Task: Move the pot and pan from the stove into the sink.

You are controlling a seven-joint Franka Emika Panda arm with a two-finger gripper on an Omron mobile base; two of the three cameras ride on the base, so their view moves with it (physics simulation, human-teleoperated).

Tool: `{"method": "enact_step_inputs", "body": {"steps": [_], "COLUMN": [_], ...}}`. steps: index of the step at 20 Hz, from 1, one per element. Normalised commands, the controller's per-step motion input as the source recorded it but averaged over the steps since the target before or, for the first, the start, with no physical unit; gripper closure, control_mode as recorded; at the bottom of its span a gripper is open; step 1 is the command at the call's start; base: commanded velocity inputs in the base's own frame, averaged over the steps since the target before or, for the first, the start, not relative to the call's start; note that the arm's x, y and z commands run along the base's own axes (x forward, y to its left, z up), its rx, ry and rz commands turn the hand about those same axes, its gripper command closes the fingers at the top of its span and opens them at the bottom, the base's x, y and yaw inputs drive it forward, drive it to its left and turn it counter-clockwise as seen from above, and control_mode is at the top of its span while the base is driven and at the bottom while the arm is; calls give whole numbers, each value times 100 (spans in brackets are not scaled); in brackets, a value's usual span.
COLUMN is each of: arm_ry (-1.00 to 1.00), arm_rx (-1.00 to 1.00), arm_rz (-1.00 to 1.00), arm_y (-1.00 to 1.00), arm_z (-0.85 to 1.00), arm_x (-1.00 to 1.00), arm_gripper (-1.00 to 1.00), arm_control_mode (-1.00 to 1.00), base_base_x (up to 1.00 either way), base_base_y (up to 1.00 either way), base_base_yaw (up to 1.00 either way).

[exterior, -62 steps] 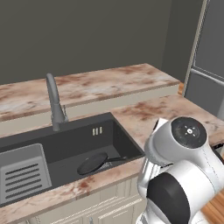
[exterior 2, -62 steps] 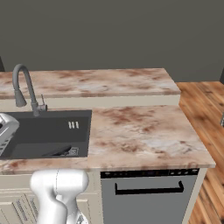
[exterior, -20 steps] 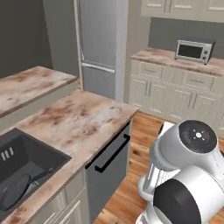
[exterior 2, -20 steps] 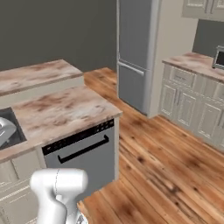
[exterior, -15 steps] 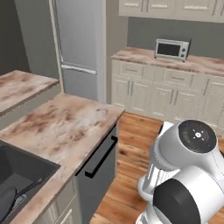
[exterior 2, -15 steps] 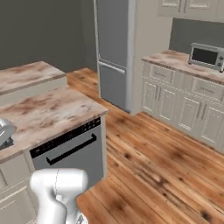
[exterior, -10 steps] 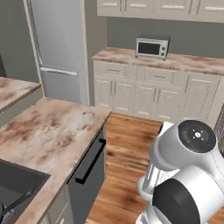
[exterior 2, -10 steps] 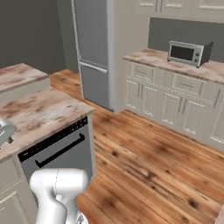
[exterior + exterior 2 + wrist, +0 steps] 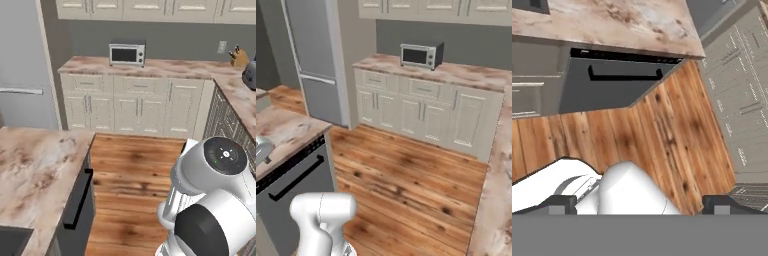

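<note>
Sink (image 9: 10, 241) reaches us as a dark grey corner cut off at the bottom left of the left base view, sunk into the marbled counter (image 9: 35, 165); we cannot make out its inside. In the right base view a light grey part of our own arm shows in front of that counter at the left edge. Below the counter sits a dark appliance front (image 9: 619, 85) with a black bar handle, seen at a tilt from the hand view. The gripper (image 9: 639, 204) hangs over the wood floor (image 9: 672, 135); its two dark fingertips (image 9: 559, 201) stand wide apart at the bottom corners, and we see nothing clasped between them. Across the floor, cream cabinets (image 9: 140, 105) carry a microwave (image 9: 127, 53), with a grey fridge (image 9: 311, 60) to their left. At the right edge of the left base view a knife block (image 9: 239, 56) stands near a dark rounded object (image 9: 249, 75), cut by the frame, which we cannot identify.
</note>
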Motion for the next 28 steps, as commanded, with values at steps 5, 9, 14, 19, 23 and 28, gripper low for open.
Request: {"method": "enact_step_inputs", "body": {"steps": [5, 9, 14, 19, 23, 28], "arm_ry": [0, 0, 0, 0, 0, 0], "arm_rx": [0, 0, 0, 0, 0, 0], "arm_rz": [0, 0, 0, 0, 0, 0], "arm_y": [0, 0, 0, 0, 0, 0], "arm_z": [0, 0, 0, 0, 0, 0], "arm_x": [0, 0, 0, 0, 0, 0], "arm_gripper": [-100, -100, -100, -100, -100, -100], "arm_control_mode": [100, 100, 100, 100, 100, 100], "base_base_x": [0, 0, 0, 0, 0, 0], "base_base_y": [0, 0, 0, 0, 0, 0], "base_base_yaw": [-42, -42, -42, -42, -42, -42]}}
